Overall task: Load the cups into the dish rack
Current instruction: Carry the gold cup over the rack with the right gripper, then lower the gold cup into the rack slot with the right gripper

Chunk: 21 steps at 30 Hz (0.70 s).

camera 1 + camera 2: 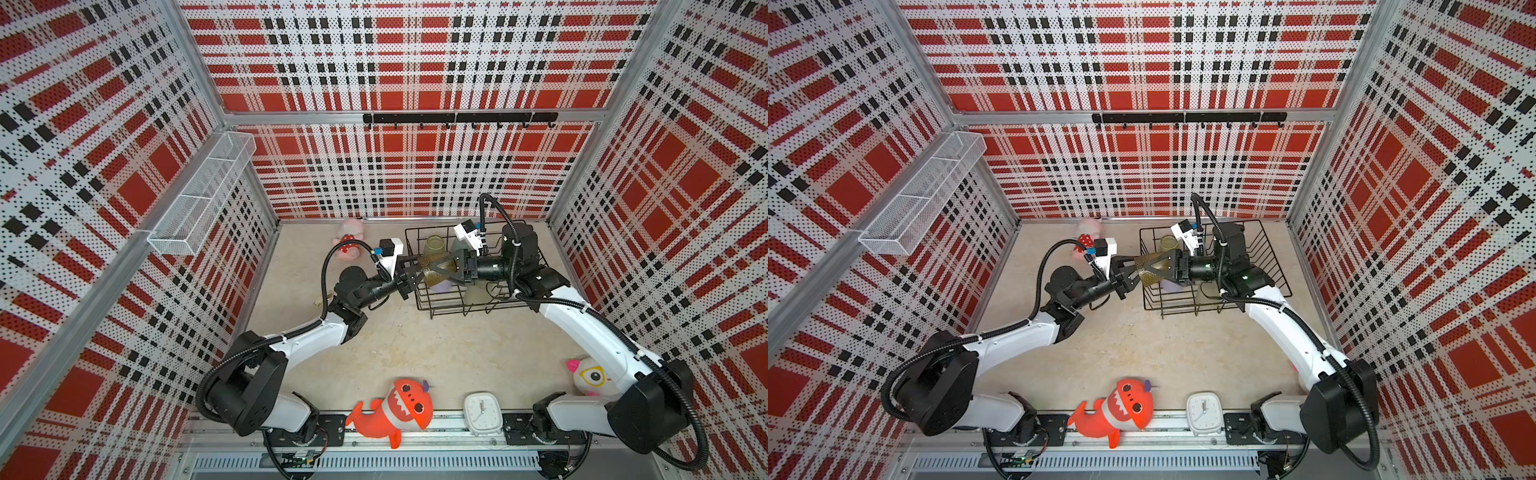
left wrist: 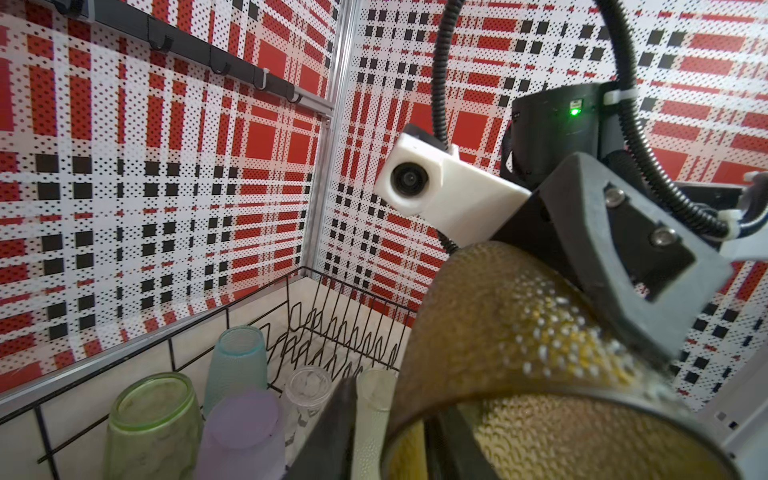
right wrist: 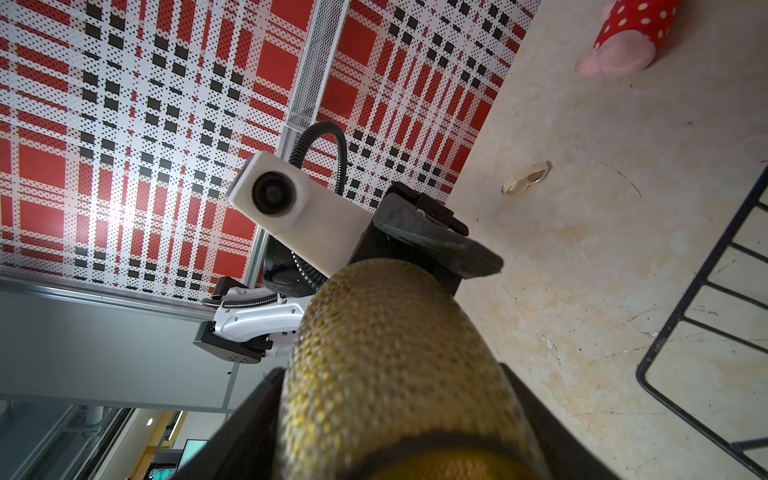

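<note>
The short amber cup (image 1: pixel 424 272) (image 1: pixel 1147 270) hangs on its side between both grippers, at the left wall of the black wire dish rack (image 1: pixel 465 309) (image 2: pixel 226 308). My right gripper (image 1: pixel 436 269) (image 3: pixel 395 415) is shut on the amber cup (image 3: pixel 386 332), one finger on each side of its body. My left gripper (image 1: pixel 409 276) (image 2: pixel 392 415) is open and straddles the cup's rim, one finger inside and one outside with a gap. Upside down in the rack stand a green cup (image 2: pixel 151 415), a lilac cup (image 2: pixel 243 428), a teal cup (image 2: pixel 237 361), a clear glass (image 2: pixel 309 390) and a pale yellow-green cup (image 2: pixel 374 399).
A pink doll (image 1: pixel 349 241) lies left of the rack at the back. A small beige object (image 3: pixel 525 178) lies on the table near the left arm. Along the front edge are an orange shark plush (image 1: pixel 395 409), a white clock (image 1: pixel 483 413) and a white plush (image 1: pixel 590 376). A white mesh shelf (image 1: pixel 203 195) hangs on the left wall.
</note>
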### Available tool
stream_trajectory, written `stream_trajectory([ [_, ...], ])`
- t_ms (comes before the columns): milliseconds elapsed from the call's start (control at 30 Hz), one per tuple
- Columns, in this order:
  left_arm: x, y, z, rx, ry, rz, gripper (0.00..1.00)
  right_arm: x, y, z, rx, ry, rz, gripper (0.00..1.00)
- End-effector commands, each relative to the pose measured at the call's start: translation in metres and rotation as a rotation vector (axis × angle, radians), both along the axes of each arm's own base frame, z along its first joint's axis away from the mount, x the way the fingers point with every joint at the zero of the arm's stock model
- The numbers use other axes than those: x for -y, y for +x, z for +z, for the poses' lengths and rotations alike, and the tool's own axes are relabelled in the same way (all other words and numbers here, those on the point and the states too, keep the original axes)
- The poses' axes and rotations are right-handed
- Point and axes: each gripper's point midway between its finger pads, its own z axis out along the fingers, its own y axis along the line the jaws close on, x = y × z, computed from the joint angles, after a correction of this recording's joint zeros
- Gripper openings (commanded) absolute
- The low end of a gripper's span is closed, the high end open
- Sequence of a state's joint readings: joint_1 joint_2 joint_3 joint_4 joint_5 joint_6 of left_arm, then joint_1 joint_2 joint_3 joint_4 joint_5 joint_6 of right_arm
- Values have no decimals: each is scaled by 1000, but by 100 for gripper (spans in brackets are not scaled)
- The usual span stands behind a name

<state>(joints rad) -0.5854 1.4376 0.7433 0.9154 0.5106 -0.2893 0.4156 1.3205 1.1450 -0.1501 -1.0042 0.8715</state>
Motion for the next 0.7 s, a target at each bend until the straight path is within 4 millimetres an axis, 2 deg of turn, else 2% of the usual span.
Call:
stream_trajectory([
  [0,-7,4,12,39,8,55,43,3,9,-8,29,-31,-37,71],
  [167,-20,9,9,49,46,139,62,12,21,-20,56,-116,-95,70],
  [233,-29,13,6,49,64,196,73,19,27,-29,71,-192,-129,70],
  [300,-39,15,3,51,74,254,79,28,33,-41,93,-292,-164,70],
  [500,-71,24,5,32,50,424,82,67,51,-79,135,-601,-304,69],
  [667,-96,35,11,-11,12,564,84,75,56,-98,150,-710,-346,69],
])
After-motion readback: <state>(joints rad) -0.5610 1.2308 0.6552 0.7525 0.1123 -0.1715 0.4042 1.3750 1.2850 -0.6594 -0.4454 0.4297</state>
